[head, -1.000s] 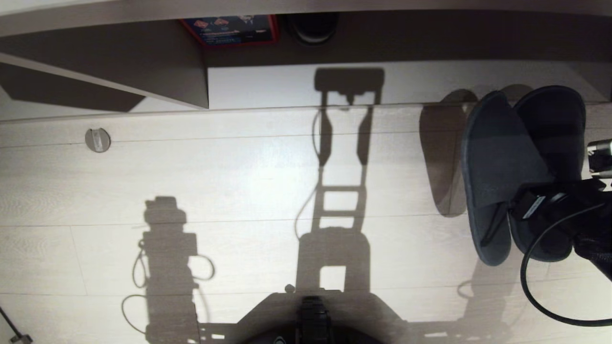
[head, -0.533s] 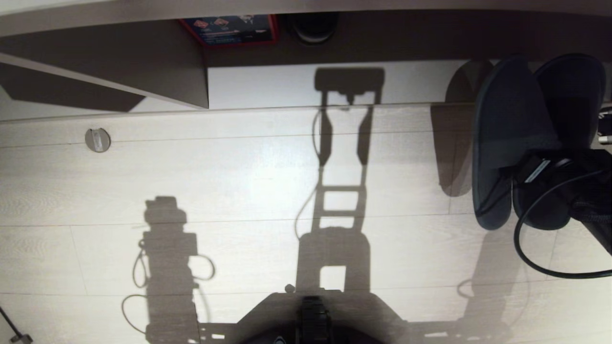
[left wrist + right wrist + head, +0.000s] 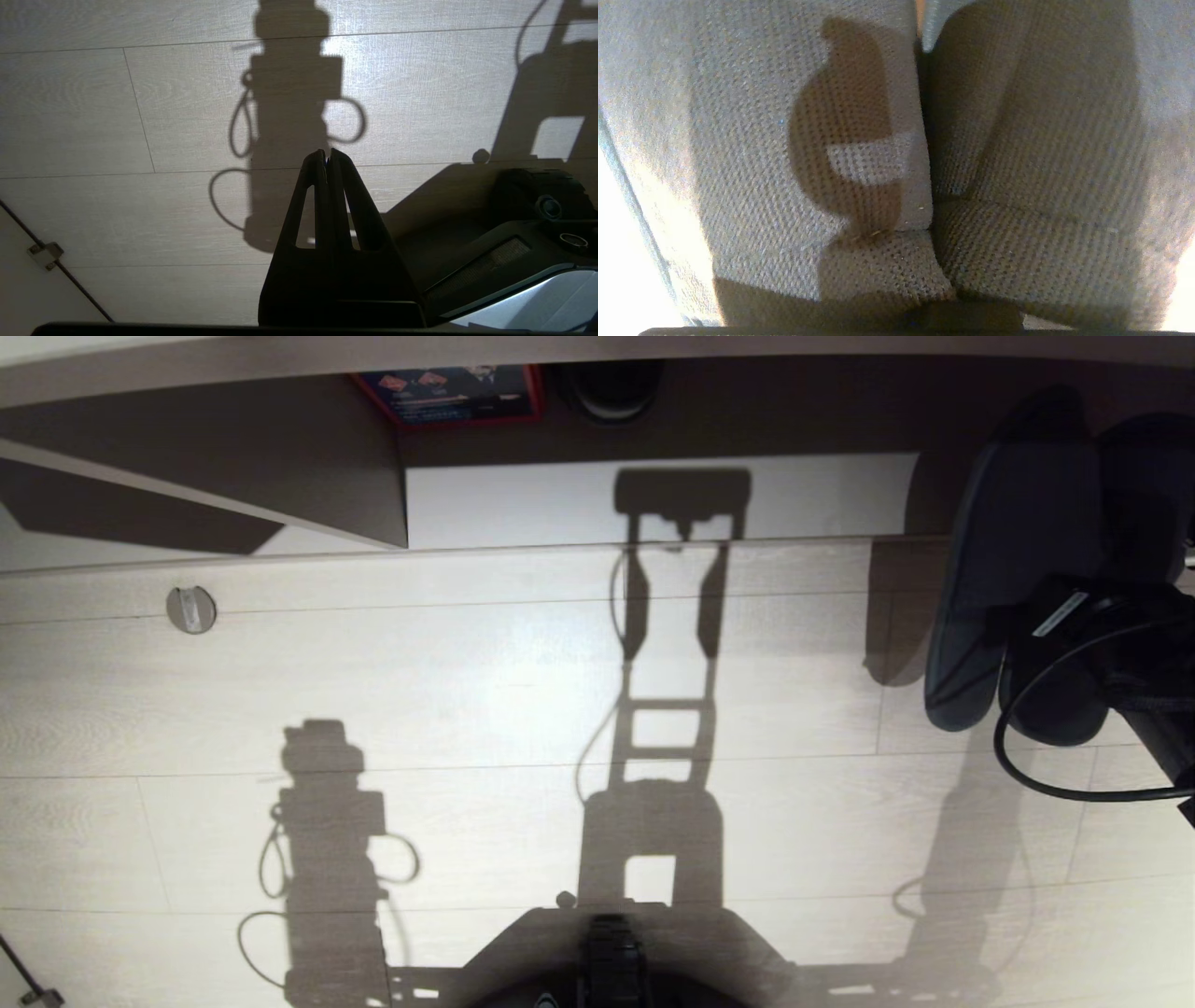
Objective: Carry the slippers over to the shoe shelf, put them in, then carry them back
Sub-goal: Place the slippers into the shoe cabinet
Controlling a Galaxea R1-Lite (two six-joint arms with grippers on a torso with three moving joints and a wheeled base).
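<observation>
The slippers (image 3: 990, 569), a dark grey pair held side by side, hang at the far right of the head view. My right gripper (image 3: 1018, 639) is shut on them at their inner edges, and its fingers are hidden by the fabric. Their toes reach past the front edge of the shoe shelf's pale base board (image 3: 560, 504) into its shadowed opening. In the right wrist view the slippers' woven fabric (image 3: 859, 154) fills the frame. The shelf's divider panel (image 3: 308, 485) stands at the left. My left gripper (image 3: 328, 156) is shut and empty, parked over the floor.
A red-edged box (image 3: 448, 392) and a dark round object (image 3: 611, 383) sit deep in the shelf. A round metal disc (image 3: 190, 609) is set in the wood floor. My base (image 3: 607, 961) is at the near edge. A black cable (image 3: 1046, 775) loops below the right wrist.
My right arm has carried the slippers away from me toward the shelf. Their toes have passed from over the base board into the shadowed opening. The left arm has not moved.
</observation>
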